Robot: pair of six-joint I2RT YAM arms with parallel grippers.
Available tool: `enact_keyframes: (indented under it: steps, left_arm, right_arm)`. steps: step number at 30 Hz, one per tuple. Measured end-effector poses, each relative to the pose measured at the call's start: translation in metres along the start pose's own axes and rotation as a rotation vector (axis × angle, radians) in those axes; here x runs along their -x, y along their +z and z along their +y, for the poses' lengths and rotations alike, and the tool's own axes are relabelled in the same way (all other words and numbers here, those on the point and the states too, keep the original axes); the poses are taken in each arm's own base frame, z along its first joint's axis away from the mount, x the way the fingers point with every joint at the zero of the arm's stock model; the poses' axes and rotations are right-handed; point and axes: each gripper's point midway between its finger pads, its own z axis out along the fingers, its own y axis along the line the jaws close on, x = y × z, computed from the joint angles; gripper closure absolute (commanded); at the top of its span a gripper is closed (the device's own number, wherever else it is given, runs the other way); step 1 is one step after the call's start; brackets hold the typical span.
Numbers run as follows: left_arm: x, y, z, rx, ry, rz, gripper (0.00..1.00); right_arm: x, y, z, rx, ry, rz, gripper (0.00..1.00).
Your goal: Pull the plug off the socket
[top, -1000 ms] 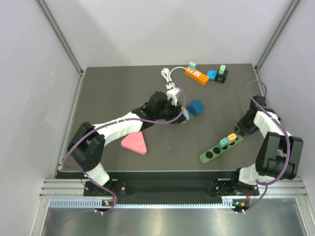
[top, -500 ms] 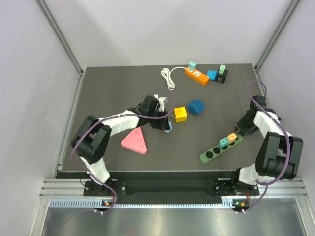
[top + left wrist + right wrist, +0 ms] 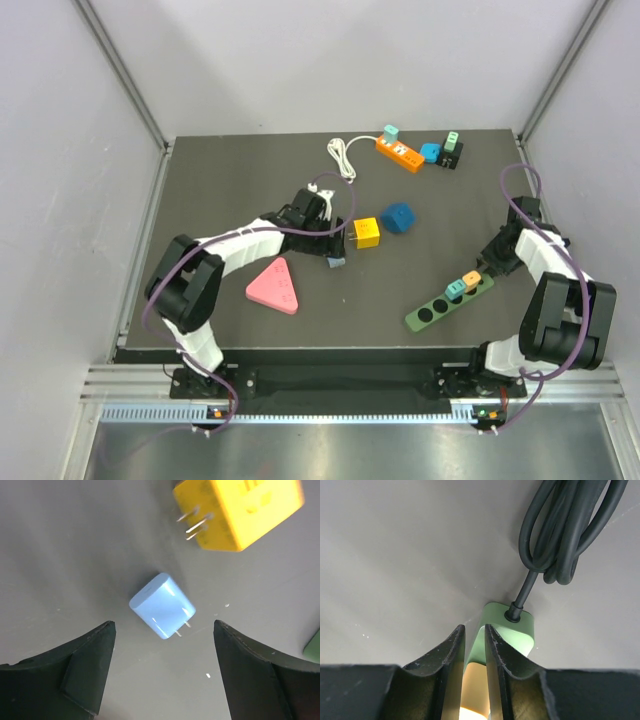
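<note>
The light blue plug (image 3: 162,605) is seen lying free on the table (image 3: 220,180), apart from the yellow socket cube (image 3: 240,510), whose own prongs are exposed. The left gripper (image 3: 164,642) is positioned above the plug with its jaws spread wide and nothing held. The right gripper (image 3: 475,635) is placed over the cord end of the green power strip (image 3: 512,625), its jaws drawn almost together; whether anything is pinched cannot be determined.

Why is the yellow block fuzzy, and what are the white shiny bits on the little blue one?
Left wrist view: the yellow plug is out of focus; the light blue plug is sharp, its white streaks are glare. Right wrist view: the right claw looks dark and soft, very near the lens. Top external view: evenly lit, sharp.
</note>
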Motion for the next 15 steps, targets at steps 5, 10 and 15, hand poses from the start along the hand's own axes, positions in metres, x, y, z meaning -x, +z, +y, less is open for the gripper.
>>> enact_keyframes:
  steps: [5, 10, 15]
  left_arm:
    - [0.019, -0.028, -0.035, -0.042, 0.107, -0.141, 0.22]
    - [0.013, -0.045, -0.126, -0.231, 0.334, -0.254, 0.22]
    - [-0.014, -0.048, -0.193, -0.396, 0.526, -0.272, 0.2]
  right_arm:
    - [0.0, 0.0, 0.0, 0.001, -0.003, 0.0, 0.76]
    - [-0.001, 0.001, 0.0, -0.002, -0.004, 0.005, 0.76]
    - [-0.001, 0.002, 0.0, -0.003, -0.004, 0.008, 0.76]
